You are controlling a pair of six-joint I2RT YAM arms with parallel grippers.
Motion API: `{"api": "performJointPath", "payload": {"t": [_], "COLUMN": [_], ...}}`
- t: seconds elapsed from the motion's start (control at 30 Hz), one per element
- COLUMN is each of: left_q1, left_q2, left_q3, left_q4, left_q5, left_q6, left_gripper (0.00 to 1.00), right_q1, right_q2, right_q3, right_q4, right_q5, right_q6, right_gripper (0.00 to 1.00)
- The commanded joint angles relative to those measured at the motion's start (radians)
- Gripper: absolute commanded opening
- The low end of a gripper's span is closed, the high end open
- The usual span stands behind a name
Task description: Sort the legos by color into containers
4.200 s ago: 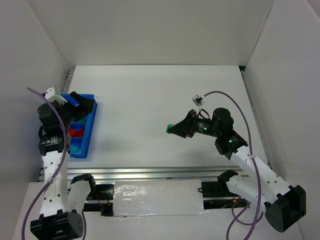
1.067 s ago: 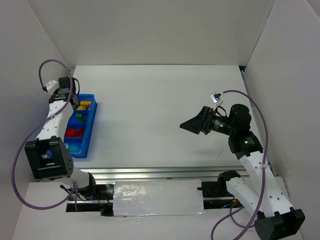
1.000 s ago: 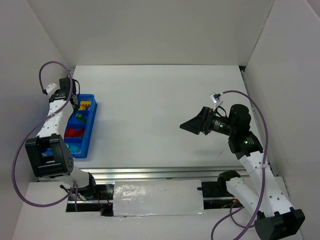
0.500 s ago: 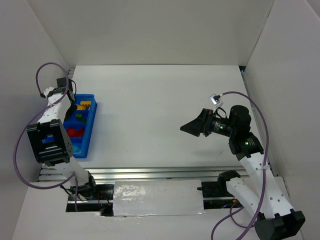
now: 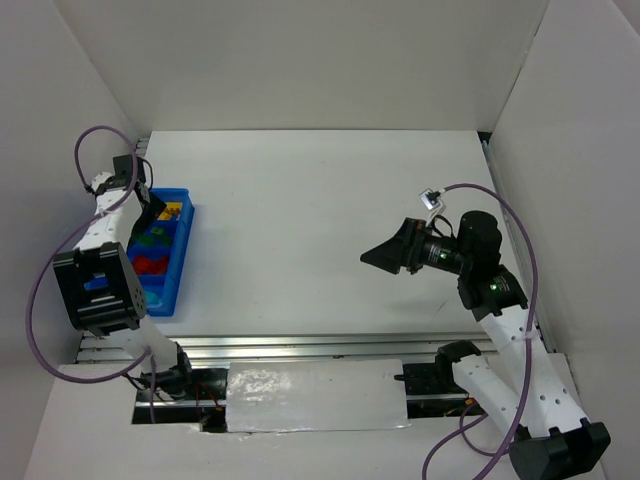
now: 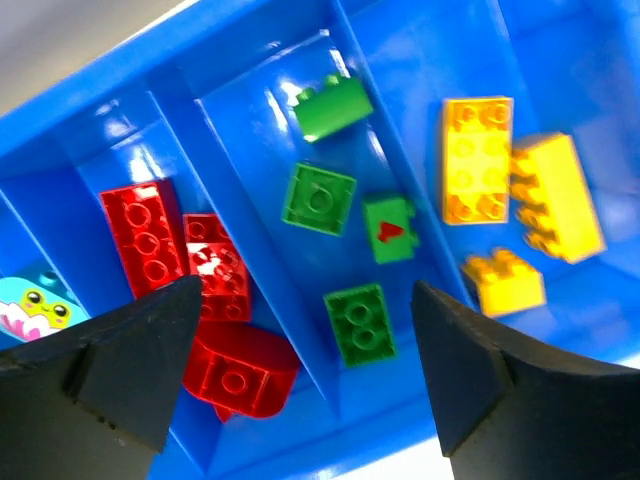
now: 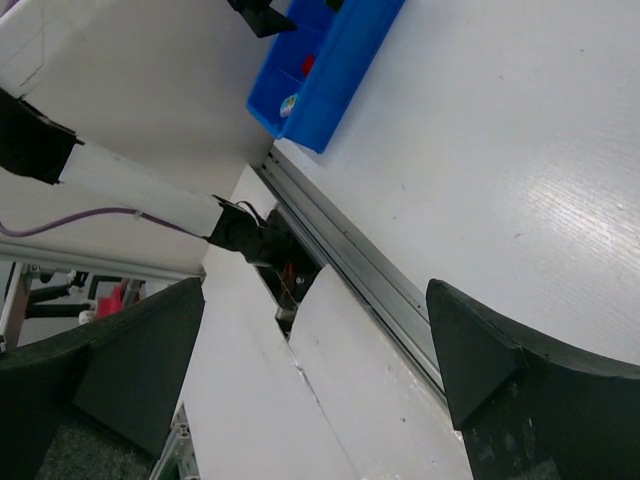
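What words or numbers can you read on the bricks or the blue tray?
None: no word, number or brand can be read anywhere.
green brick: a small red picture mark, not a letter.
teal brick: a printed face with eyes, no writing.
yellow brick: the stud tops are too small to show any brand.

The left wrist view shows one blue tray (image 6: 250, 60) split into four compartments. At the right of the frame lie three yellow legos (image 6: 477, 160), in the middle four green legos (image 6: 319, 198), left of them three red legos (image 6: 145, 237), and at the lower left edge one teal lego (image 6: 30, 305).
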Motion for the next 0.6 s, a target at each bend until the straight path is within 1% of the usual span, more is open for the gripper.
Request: {"api": "performJointPath", "payload": {"t": [0.0, 0.03, 0.07, 0.1, 0.13, 0.17, 0.2, 0.23, 0.27, 0.33, 0.37, 0.4, 0.43, 0.47, 0.5, 0.53, 0.57], "left_q1": [-0.028, -0.045, -0.073, -0.152, -0.203, -0.266, -0.394, -0.447, -0.529, -0.590, -0.637, -0.656, -0.667, -0.671, -0.673, -0.671, -0.673], "left_q2": [-0.140, -0.177, -0.250, -0.283, -0.315, -0.362, -0.384, -0.428, -0.453, -0.511, -0.578, -0.617, -0.703, -0.750, -0.795, -0.882, -0.924], "left_q3": [-0.005, -0.023, -0.025, -0.019, -0.004, 0.015, 0.039, 0.044, 0.049, 0.030, 0.020, -0.016, -0.036, -0.089, -0.115, -0.135, -0.169], "left_q4": [0.063, 0.080, 0.085, 0.091, 0.078, 0.055, 0.026, 0.010, -0.008, -0.043, -0.057, -0.083, -0.088, -0.090, -0.090, -0.112, -0.123], "left_q5": [0.081, 0.116, 0.150, 0.152, 0.096, 0.063, 0.045, 0.040, 0.053, 0.073, 0.075, 0.066, 0.061, 0.078, 0.078, 0.068, 0.034], "left_q6": [0.048, 0.109, 0.134, 0.195, 0.223, 0.245, 0.298, 0.320, 0.335, 0.362, 0.356, 0.343, 0.336, 0.337, 0.337, 0.331, 0.329], "left_gripper": [0.99, 0.99, 0.99, 0.99, 1.00, 1.00, 1.00, 0.99, 0.99, 1.00, 1.00, 1.00, 1.00, 1.00, 1.00, 0.99, 1.00], "right_q1": [-0.002, -0.002, -0.002, -0.001, 0.001, 0.004, 0.016, 0.028, 0.042, 0.079, 0.091, 0.107, 0.114, 0.124, 0.130, 0.133, 0.131], "right_q2": [0.001, -0.004, -0.010, -0.027, -0.038, -0.050, -0.074, -0.085, -0.100, -0.146, -0.177, -0.193, -0.208, -0.237, -0.252, -0.266, -0.289], "right_q3": [0.023, 0.034, 0.057, 0.071, 0.086, 0.120, 0.141, 0.164, 0.204, 0.241, 0.281, 0.301, 0.322, 0.358, 0.372, 0.402, 0.418], "right_q4": [-0.021, -0.038, -0.079, -0.107, -0.133, -0.189, -0.225, -0.255, -0.313, -0.364, -0.412, -0.441, -0.484, -0.504, -0.521, -0.552, -0.569], "right_q5": [0.019, 0.042, 0.103, 0.150, 0.202, 0.316, 0.381, 0.444, 0.566, 0.680, 0.766, 0.803, 0.832, 0.899, 0.911, 0.918, 0.926], "right_q6": [-0.027, -0.035, -0.050, -0.061, -0.081, -0.091, -0.099, -0.114, -0.119, -0.128, -0.136, -0.144, -0.148, -0.154, -0.171, -0.188, -0.202], "right_gripper": [1.00, 0.99, 1.00, 1.00, 1.00, 1.00, 1.00, 1.00, 0.99, 0.99, 0.99, 0.99, 1.00, 0.99, 1.00, 1.00, 1.00]}}
